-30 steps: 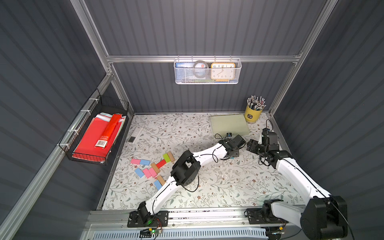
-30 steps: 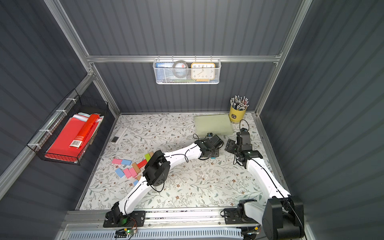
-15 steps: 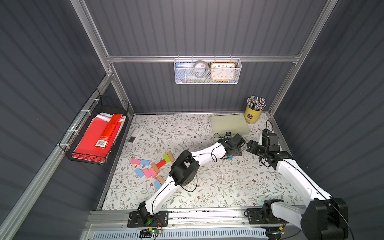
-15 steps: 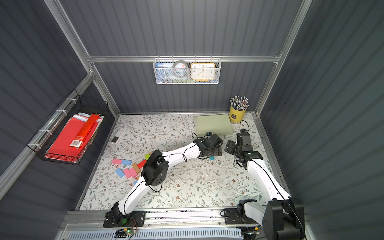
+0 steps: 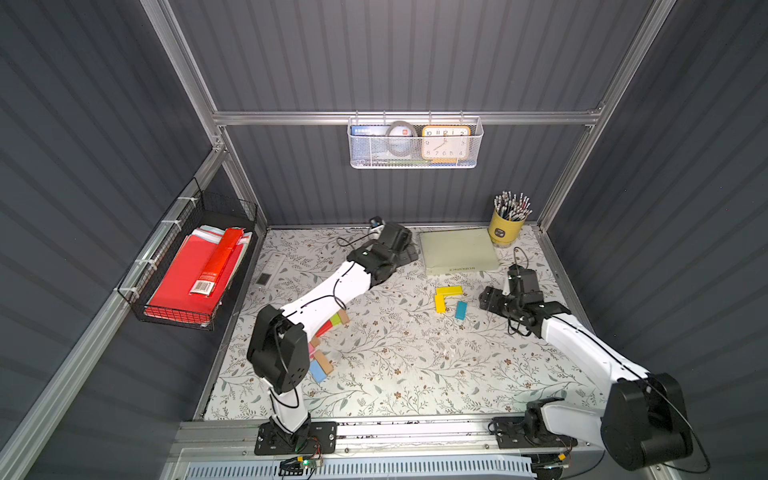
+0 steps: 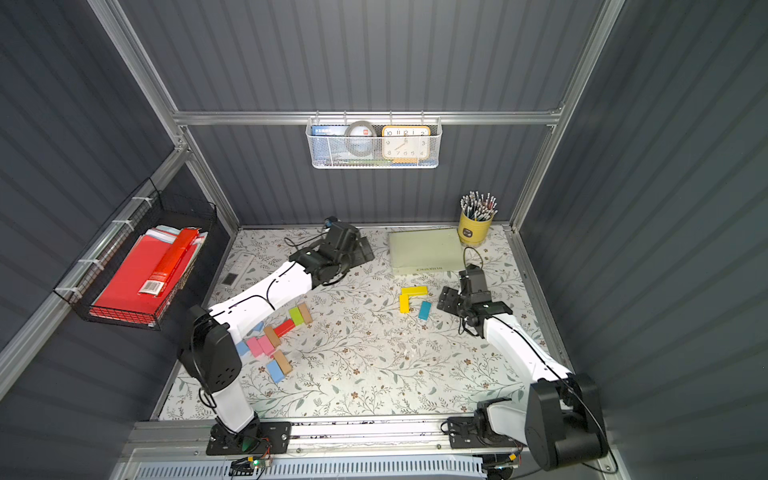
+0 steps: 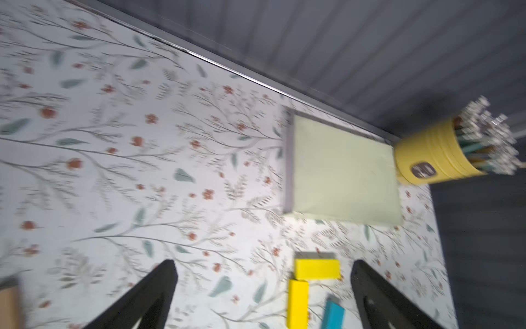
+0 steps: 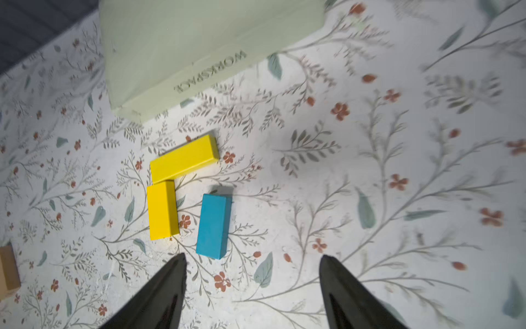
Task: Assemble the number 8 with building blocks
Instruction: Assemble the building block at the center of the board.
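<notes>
Right pincer (image 8: 252,256) gapes empty just short of the blue brick (image 8: 213,226).

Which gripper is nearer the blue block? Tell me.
Right. The right gripper sits close beside the blue block; the left gripper is farther off, beyond the yellow blocks.

Dark grey ribbed walls (image 5: 415,62) close the cell in on three sides, framed by aluminium posts (image 5: 180,62) and a rail (image 5: 291,117) across the back. The table (image 5: 415,374) wears a pale cover printed with leaves and small red flowers, evenly lit. A white mesh basket (image 5: 374,156) hangs from the rail above the table's far edge. A black wire basket (image 5: 183,318) is fixed to the wall beside its left edge.
</notes>
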`<action>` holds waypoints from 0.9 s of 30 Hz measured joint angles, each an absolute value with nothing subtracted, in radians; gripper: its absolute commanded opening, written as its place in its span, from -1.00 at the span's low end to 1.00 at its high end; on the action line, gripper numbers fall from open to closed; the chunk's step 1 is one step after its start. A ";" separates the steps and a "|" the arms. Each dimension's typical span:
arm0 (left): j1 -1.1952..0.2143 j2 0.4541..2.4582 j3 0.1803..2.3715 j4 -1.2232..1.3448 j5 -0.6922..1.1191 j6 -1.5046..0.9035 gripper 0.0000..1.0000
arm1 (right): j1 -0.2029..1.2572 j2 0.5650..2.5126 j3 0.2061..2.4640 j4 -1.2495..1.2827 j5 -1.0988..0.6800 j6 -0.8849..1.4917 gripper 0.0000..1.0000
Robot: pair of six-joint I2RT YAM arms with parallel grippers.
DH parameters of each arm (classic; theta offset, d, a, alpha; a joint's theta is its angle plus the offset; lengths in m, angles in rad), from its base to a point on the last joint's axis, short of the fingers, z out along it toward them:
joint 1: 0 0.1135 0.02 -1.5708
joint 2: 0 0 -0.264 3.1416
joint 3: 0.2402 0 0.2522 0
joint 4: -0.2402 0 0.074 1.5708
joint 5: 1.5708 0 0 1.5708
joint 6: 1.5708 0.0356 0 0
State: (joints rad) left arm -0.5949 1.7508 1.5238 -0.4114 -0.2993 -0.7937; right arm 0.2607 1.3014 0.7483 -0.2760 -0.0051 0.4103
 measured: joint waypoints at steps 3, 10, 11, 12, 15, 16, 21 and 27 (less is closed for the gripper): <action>-0.503 1.700 1.415 -0.390 -0.295 -0.742 0.98 | 0.329 1.417 0.774 -0.273 0.013 0.431 0.51; -0.393 1.620 1.265 -0.357 -0.297 -0.621 0.98 | 0.382 1.583 0.862 -0.257 0.047 0.460 0.44; -0.384 1.601 1.239 -0.350 -0.297 -0.607 0.99 | 0.387 1.595 0.872 -0.257 0.050 0.462 0.41; -0.378 1.587 1.221 -0.346 -0.297 -0.597 0.99 | 0.390 1.605 0.879 -0.255 0.051 0.464 0.40; -0.368 1.551 1.173 -0.328 -0.300 -0.569 0.99 | 0.402 1.639 0.913 -0.259 0.057 0.468 0.31; -0.368 1.545 1.165 -0.322 -0.301 -0.561 0.99 | 0.405 1.655 0.927 -0.262 0.060 0.469 0.26; -0.368 1.538 1.150 -0.298 -0.309 -0.537 0.99 | 0.416 1.706 0.957 -0.268 0.076 0.475 0.12; -0.368 1.532 1.135 -0.287 -0.317 -0.526 0.99 | 0.430 1.746 0.969 -0.285 0.088 0.478 -0.08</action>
State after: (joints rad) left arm -0.3676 1.5322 1.1347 -0.2867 -0.3168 -0.5259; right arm 0.4301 1.7458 0.9688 -0.2852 0.0875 0.4782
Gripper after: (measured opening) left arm 0.992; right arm 0.491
